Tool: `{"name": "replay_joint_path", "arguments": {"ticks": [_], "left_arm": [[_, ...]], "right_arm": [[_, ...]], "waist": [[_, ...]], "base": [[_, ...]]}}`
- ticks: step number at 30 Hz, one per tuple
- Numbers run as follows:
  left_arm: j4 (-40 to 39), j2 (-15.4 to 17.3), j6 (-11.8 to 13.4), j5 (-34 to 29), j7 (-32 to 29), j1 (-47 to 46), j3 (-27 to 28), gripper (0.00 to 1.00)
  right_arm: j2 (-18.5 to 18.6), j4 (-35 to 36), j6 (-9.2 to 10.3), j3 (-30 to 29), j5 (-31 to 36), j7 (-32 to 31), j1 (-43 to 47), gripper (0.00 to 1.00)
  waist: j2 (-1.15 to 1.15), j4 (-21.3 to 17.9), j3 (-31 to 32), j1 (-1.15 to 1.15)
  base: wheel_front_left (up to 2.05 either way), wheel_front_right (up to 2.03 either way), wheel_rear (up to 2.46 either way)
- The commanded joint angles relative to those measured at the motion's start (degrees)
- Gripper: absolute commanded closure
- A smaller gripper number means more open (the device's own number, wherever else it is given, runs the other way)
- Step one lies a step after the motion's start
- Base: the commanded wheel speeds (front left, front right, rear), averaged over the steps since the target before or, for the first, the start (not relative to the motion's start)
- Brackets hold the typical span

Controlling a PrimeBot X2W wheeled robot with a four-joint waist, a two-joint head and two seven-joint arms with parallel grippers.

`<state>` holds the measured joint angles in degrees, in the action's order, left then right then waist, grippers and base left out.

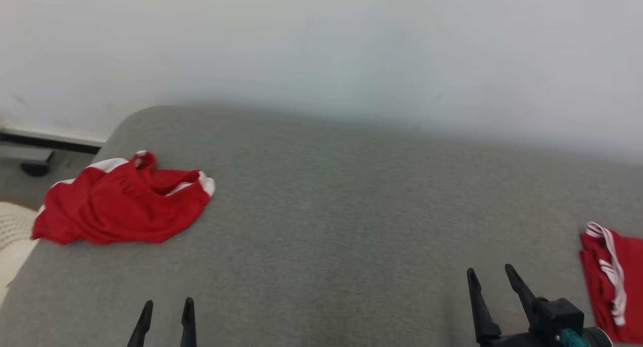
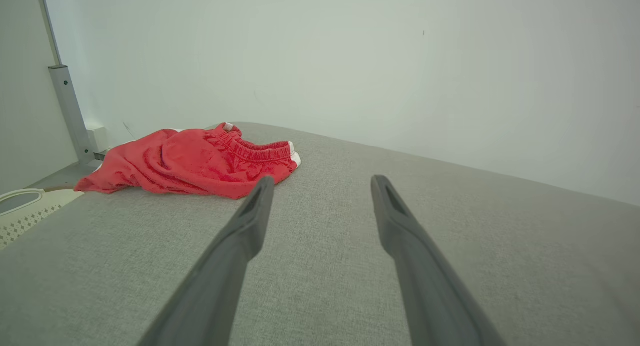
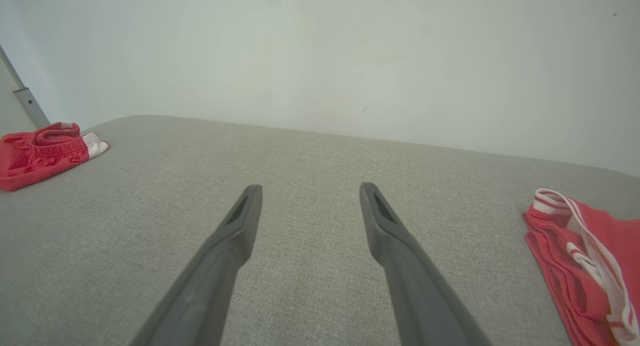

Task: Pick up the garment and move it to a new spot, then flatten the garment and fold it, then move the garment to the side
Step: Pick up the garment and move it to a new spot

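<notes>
Shorts (image 1: pixel 123 201), red with white trim, lie crumpled at the far left corner of the grey fabric-covered tabletop (image 1: pixel 341 211). Their elastic waistband is turned toward the middle of the surface, and one end reaches the tabletop's left rim. Just past that rim we see a white perforated basket (image 1: pixel 12 231), lower than the surface. On the opposite side, against the right border of our head view, a striped garment (image 1: pixel 610 281), red with white bands, lies flatter and neater, well apart from the shorts.

Our left tool (image 1: pixel 168 302) sits at the near edge, its two dark fingers spread with nothing between them. In the left wrist view the left tool (image 2: pixel 322 181) points across bare cloth, with the shorts (image 2: pixel 195 163) ahead and to the left of the fingertips, near but not touching. Our right tool (image 1: pixel 490 269) is likewise spread and empty, near the striped garment without contact. In the right wrist view the right tool (image 3: pixel 311 187) has that striped garment (image 3: pixel 585 266) off to its right and the shorts (image 3: pixel 45 153) far to its left. A pale wall (image 1: pixel 321 50) rises behind the tabletop, and a grey metal post (image 2: pixel 65 105) stands beyond the shorts.
</notes>
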<state>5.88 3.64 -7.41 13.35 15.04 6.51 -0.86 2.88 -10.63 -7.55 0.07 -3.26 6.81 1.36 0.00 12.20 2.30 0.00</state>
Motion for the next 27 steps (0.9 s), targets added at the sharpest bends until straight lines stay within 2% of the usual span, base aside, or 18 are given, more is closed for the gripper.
{"name": "replay_joint_path", "arguments": {"ticks": [1, 7, 11, 17, 27], "left_arm": [[-0.2, 0.3, 0.0, -0.4, 0.2, 0.9, 0.4, 0.00], [-0.5, 0.8, 0.2, -0.6, 0.2, 2.0, 1.4, 0.00], [-1.8, 0.8, 0.5, -0.2, 0.2, 3.3, 2.8, 0.00], [-4.4, -0.1, 0.9, 0.4, 0.2, 4.7, 4.5, 0.00], [-4.7, -0.6, 0.6, 2.0, 0.2, 4.3, 3.7, 0.00]], "right_arm": [[0.0, -0.2, 0.09, 0.3, -0.5, 0.4, 0.6, 0.00], [0.0, -1.0, 0.09, 1.1, -1.3, 1.1, 0.6, 0.00], [0.0, -1.4, 0.09, 3.7, -1.2, 0.7, -1.2, 0.00], [0.0, -2.3, 0.09, 7.1, -0.7, 0.2, -3.6, 0.00], [0.0, -3.2, 0.09, 8.8, -0.8, 0.1, -4.6, 0.00]], "waist": [[0.00, 6.2, 0.4, 0.00], [0.00, 13.5, 0.8, 0.00], [0.00, 16.5, 0.1, 0.00], [0.00, 17.4, -1.5, 0.00], [0.00, 17.4, -2.0, 0.00]], "base": [[0.00, 0.00, 0.00], [0.00, 0.00, 0.00], [0.00, 0.00, 0.00], [0.00, 0.00, 0.00], [0.00, 0.00, 0.00]]}}
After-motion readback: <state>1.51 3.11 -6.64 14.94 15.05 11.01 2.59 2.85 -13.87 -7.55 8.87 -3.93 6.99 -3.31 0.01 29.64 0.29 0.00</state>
